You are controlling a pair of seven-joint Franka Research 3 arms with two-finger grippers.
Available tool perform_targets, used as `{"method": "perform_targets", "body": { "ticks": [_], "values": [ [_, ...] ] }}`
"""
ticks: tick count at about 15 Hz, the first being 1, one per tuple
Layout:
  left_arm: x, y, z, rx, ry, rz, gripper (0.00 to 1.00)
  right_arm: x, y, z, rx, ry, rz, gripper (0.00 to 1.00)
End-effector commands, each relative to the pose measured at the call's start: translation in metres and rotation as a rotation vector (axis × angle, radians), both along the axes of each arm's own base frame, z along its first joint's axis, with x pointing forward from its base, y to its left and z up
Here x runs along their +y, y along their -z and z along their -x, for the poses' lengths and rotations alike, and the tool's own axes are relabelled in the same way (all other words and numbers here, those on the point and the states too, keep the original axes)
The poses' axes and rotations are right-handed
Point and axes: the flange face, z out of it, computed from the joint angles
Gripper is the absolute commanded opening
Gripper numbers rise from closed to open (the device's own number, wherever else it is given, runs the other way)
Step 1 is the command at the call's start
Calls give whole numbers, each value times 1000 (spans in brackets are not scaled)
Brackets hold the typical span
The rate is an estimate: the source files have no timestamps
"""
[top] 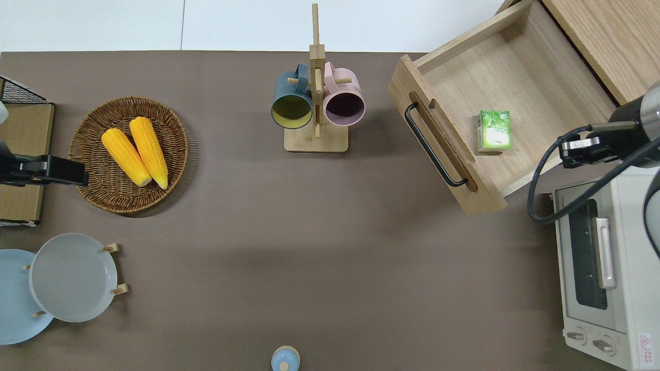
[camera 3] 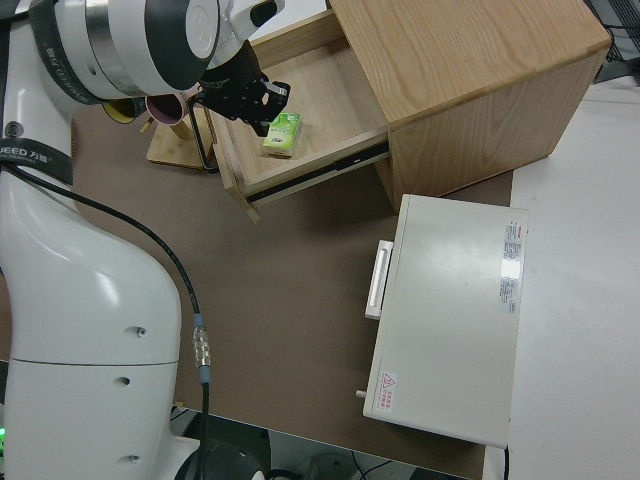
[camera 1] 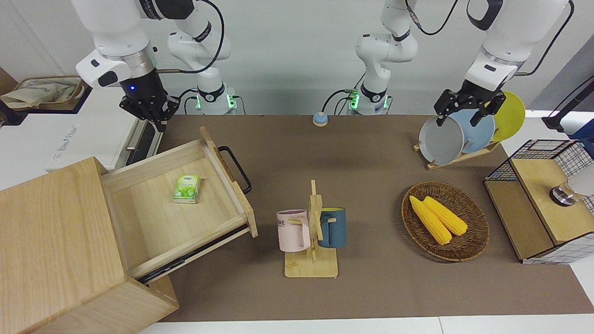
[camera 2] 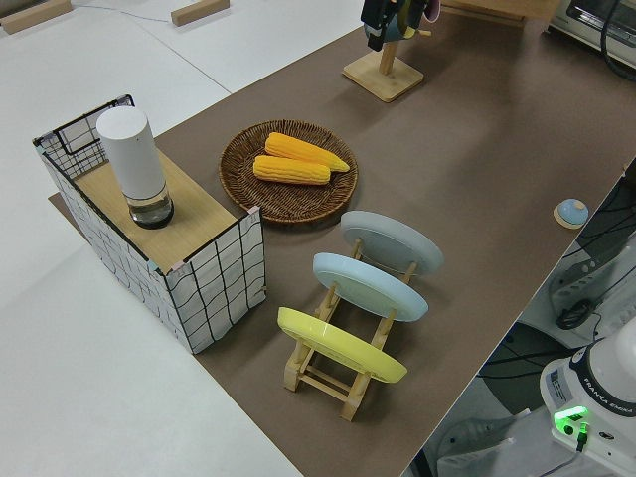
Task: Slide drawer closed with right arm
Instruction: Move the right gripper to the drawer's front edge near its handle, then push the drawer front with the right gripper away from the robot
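The pale-wood drawer (camera 1: pixel 153 218) stands pulled far out of its large box cabinet (camera 1: pixel 51 232) at the right arm's end of the table. Its black bar handle (camera 1: pixel 236 169) faces the table's middle. A small green pack (camera 1: pixel 187 189) lies inside. In the overhead view the drawer (top: pixel 515 77), handle (top: pixel 433 147) and pack (top: pixel 494 130) all show. My right gripper (camera 1: pixel 152 118), blue light on its wrist, hangs in the air over the gap between the drawer's side wall and the white toaster oven (top: pixel 603 268), holding nothing. It also shows in the right side view (camera 3: pixel 250 100). My left arm is parked, its gripper (camera 1: pixel 459 116) open.
A mug rack (camera 1: pixel 312 232) with a pink and a blue mug stands beside the drawer front, toward the table's middle. A wicker basket (camera 1: pixel 445 220) with two corn cobs, a plate rack (camera 1: pixel 457 134), a wire-mesh box (camera 1: pixel 543 199) and a small blue bell (camera 1: pixel 319 119) lie toward the left arm's end.
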Motion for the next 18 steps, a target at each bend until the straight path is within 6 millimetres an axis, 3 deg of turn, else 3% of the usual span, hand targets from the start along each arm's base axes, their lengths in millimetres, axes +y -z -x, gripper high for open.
{"method": "perform_targets", "body": {
  "ticks": [1,4,7,8,12,15,18],
  "values": [
    [0,-2,-4,-8,8,-16,998,13,-5,11,11,54,1,0],
    [0,-2,-4,-8,8,-16,998,39,-7,15,4,95,-3,0],
    [0,-2,-4,-8,8,-16,998,73,-8,21,-11,160,-8,0],
    [0,-2,-4,-8,8,-16,998,93,-8,25,-18,193,-12,0],
    [0,-2,-4,-8,8,-16,998,133,-5,31,-37,267,-14,0],
    [0,-2,-4,-8,8,-16,995,166,3,34,-60,302,2,0],
    [0,-2,-4,-8,8,-16,998,196,24,27,-70,444,-9,0]
  ]
}}
